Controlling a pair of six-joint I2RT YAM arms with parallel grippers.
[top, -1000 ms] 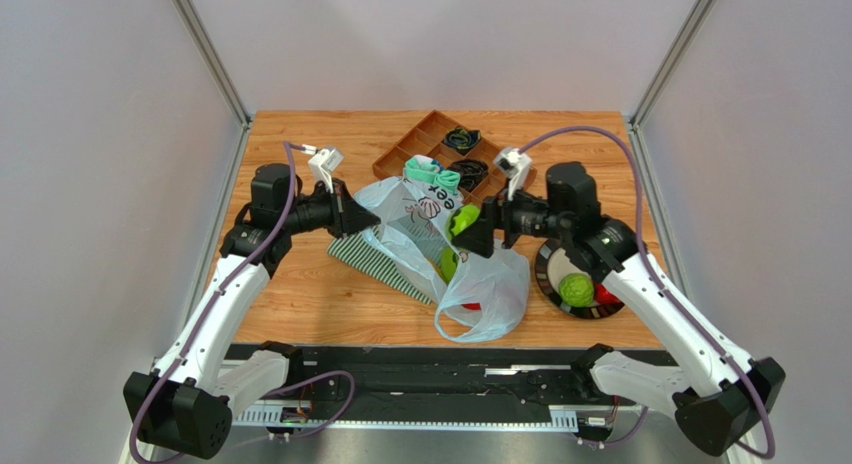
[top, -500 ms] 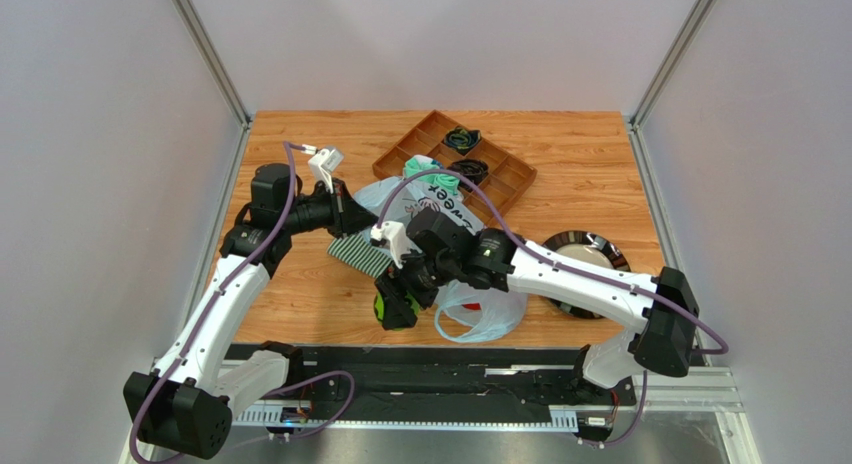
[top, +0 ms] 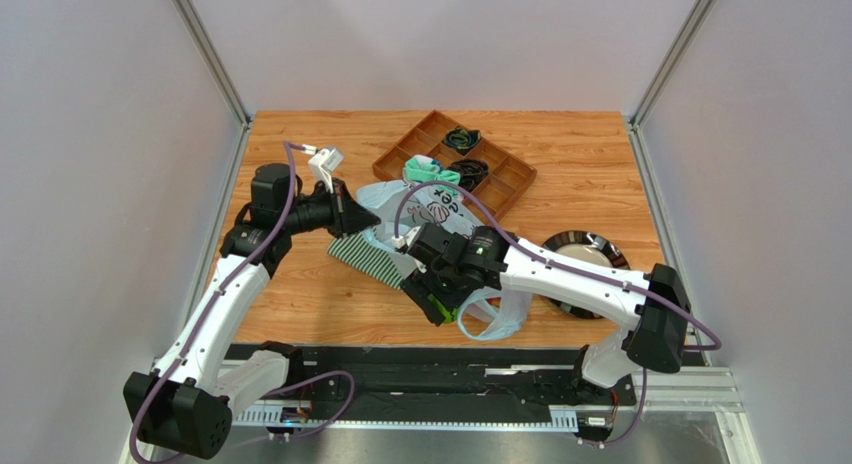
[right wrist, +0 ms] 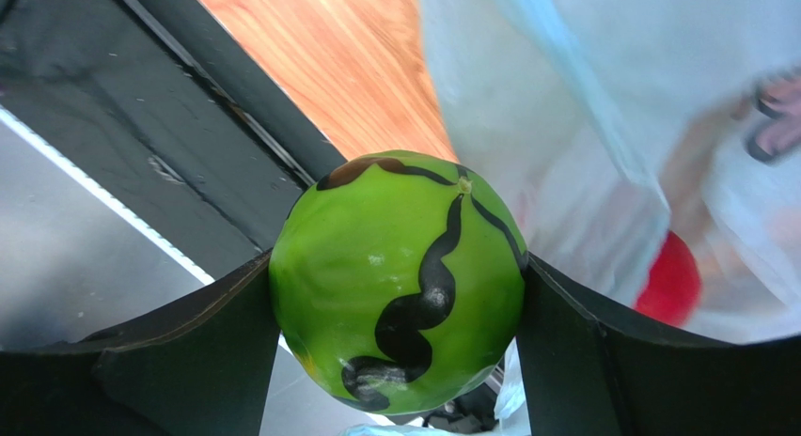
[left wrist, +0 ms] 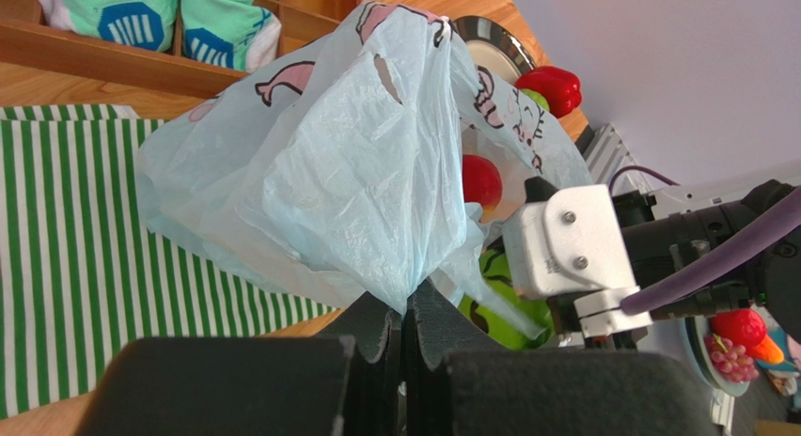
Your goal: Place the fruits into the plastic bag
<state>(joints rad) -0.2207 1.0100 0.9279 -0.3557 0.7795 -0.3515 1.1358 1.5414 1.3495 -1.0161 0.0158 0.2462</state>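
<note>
Striped green fruit [right wrist: 400,281] clamped in right gripper [top: 438,302], just beside plastic bag [left wrist: 348,163], outside it. Bag fold pinched tight in left gripper [left wrist: 404,361]. Step: carry to bag. Next, judged: find mouth, lower in, release.

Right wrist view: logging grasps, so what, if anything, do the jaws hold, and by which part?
The right gripper holds the green striped fruit, a jaw on each side of its widest part.

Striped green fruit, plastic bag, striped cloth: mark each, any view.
striped green fruit [right wrist: 400,281]: right wrist view, centre of its skin.
plastic bag [left wrist: 348,173]: left wrist view, bunched front panel.
striped cloth [left wrist: 66,248]: left wrist view, bare part left of the bag.
</note>
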